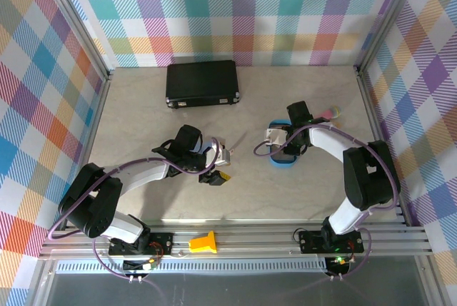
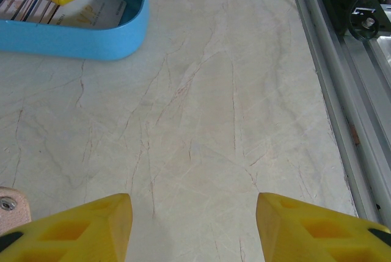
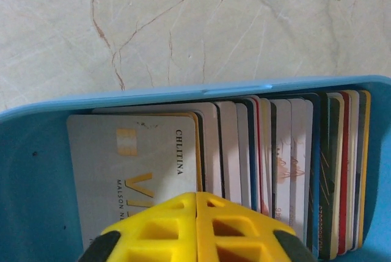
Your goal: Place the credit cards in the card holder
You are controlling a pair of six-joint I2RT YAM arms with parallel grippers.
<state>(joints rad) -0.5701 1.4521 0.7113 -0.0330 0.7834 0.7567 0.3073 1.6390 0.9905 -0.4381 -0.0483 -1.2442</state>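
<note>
The right gripper point(image 3: 195, 206) is closed, its yellow fingertips pressed together with nothing visible between them, low over the credit cards point(image 3: 287, 158) that stand fanned in a row inside the blue tray point(image 3: 183, 93). The front white card point(image 3: 134, 152) reads "CHLITINA" along its edge, with gold "VI" and "MALSON NA" partly hidden. The left gripper point(image 2: 194, 228) stands open over the bare marble table point(image 2: 208, 115); a salmon corner of the card holder point(image 2: 11, 204), with a metal stud, lies just beside one finger.
</note>
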